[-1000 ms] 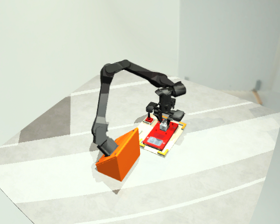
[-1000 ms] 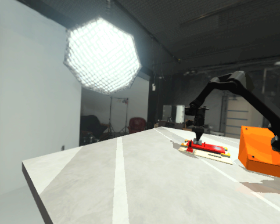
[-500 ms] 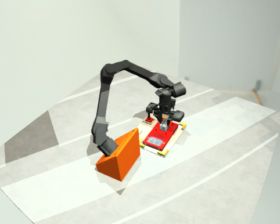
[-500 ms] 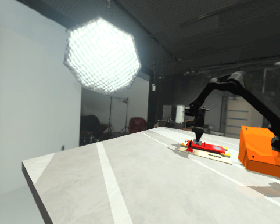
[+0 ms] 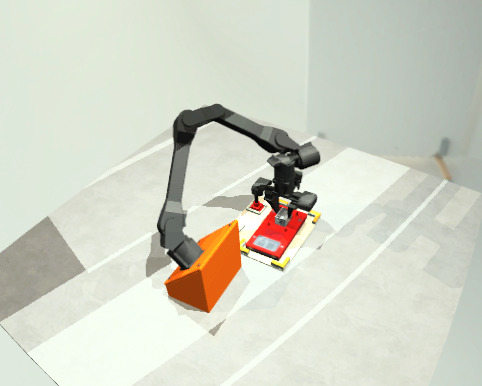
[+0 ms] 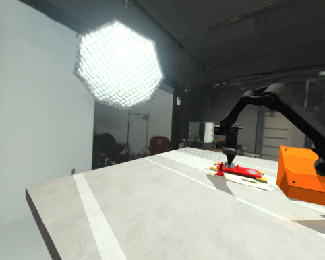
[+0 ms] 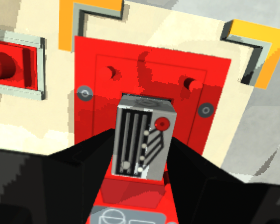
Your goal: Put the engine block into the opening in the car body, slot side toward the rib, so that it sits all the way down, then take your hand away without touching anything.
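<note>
Pincer clamped on the engine block, seating step underway

So the pincer (image 5: 283,212) (image 6: 229,164) (image 7: 141,138) has the grey engine block (image 5: 282,217) (image 6: 228,165) (image 7: 141,142) gripped over the red car body (image 5: 269,238) (image 6: 247,172) (image 7: 86,117). Next is probably easing straight down, then letting go. Wrist cam shows the red cap at the block's 1 o'clock; exterior can't.

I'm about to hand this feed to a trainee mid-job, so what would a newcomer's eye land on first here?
Probably the huge glowing light panel at upper left in the exterior view. Next comes the bright orange wedge-shaped block under the arm's base. The wrist view pulls the eye to the grey engine block between the gripper's dark fingers, over the red car body.
</note>
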`<state>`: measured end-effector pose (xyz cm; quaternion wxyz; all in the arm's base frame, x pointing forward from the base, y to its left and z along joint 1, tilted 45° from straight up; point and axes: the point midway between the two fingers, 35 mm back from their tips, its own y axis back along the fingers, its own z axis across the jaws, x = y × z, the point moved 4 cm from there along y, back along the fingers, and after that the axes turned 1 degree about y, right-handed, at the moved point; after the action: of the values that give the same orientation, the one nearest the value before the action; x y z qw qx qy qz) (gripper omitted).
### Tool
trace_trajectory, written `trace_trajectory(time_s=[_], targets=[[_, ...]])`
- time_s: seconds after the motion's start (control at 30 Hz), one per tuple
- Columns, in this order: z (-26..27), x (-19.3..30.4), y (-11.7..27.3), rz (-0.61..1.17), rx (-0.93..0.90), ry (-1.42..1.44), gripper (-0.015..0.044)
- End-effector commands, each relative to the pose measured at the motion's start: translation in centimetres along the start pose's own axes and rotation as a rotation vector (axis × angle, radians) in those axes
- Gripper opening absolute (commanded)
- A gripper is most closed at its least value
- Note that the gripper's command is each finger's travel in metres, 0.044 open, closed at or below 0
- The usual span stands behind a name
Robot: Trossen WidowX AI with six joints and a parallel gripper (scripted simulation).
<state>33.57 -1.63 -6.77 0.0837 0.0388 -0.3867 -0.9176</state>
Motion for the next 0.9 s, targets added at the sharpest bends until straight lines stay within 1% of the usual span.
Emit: trace_trajectory(time_s=[0.0,0.17,0.5,0.53,0.87], targets=[[0.0,0.04,-0.14,-0.002,-0.004,-0.006,0.0159],[-0.01,0.03,-0.26,-0.002,-0.004,-0.006,0.0159],[0.0,0.0,-0.14,0.0,0.0,0.0,0.0422],[0.0,0.0,-0.14,0.0,0.0,0.0,0.044],[0.0,0.0,-0.14,0.0,0.0,0.0,0.044]])
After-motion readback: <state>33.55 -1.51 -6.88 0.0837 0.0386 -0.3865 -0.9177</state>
